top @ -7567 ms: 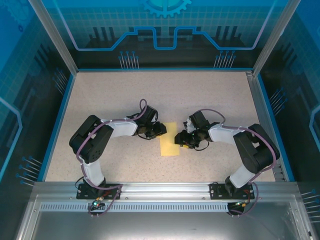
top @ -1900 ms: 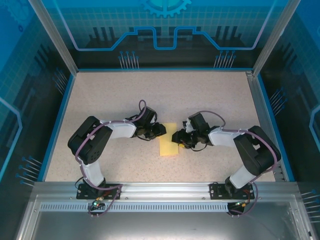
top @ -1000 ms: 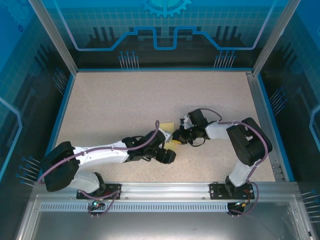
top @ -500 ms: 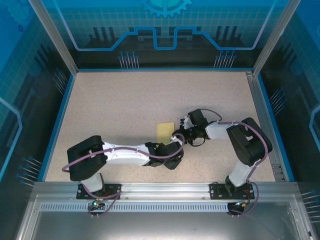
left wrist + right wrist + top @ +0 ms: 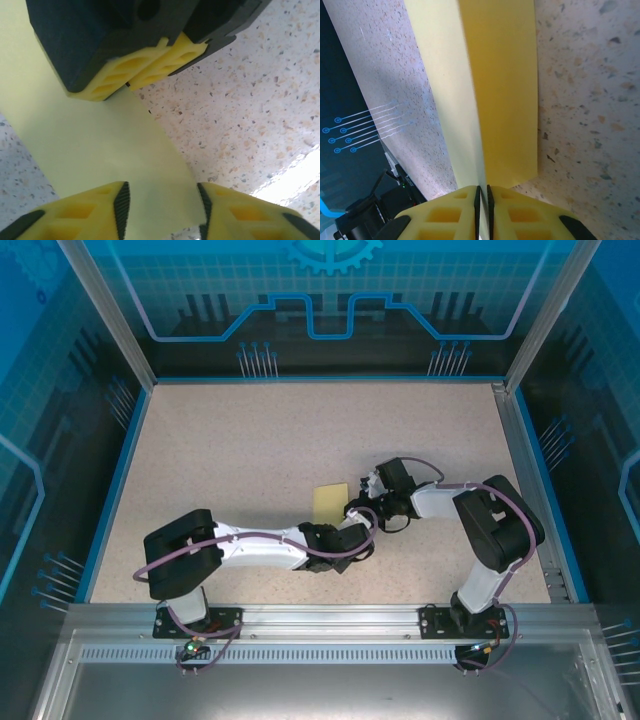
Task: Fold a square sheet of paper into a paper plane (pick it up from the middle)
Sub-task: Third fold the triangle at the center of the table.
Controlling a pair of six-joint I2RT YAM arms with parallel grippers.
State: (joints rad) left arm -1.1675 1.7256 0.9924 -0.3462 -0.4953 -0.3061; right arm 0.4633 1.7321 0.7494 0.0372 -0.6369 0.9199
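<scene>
Fold so far: the sheet of paper point(image 5: 328, 505) is a long folded strip, maybe folded once down the middle; it is hard to tell.
Left to do: it has no pointy nose and no wings yet, so most of the plane is not made.
Left gripper point(image 5: 161, 202): the jaws are a little apart over the near end of the strip and pinch nothing.
Right gripper point(image 5: 481, 197): the jaws are slightly apart around the strip's edge.
Paper spot: on the table point(image 5: 250, 440), near the middle, just past the left gripper.

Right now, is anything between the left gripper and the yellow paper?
Nothing visible. The left gripper has its open fingers straddling the edge of the yellow paper, and the right gripper is loosely around it just beyond.
</scene>
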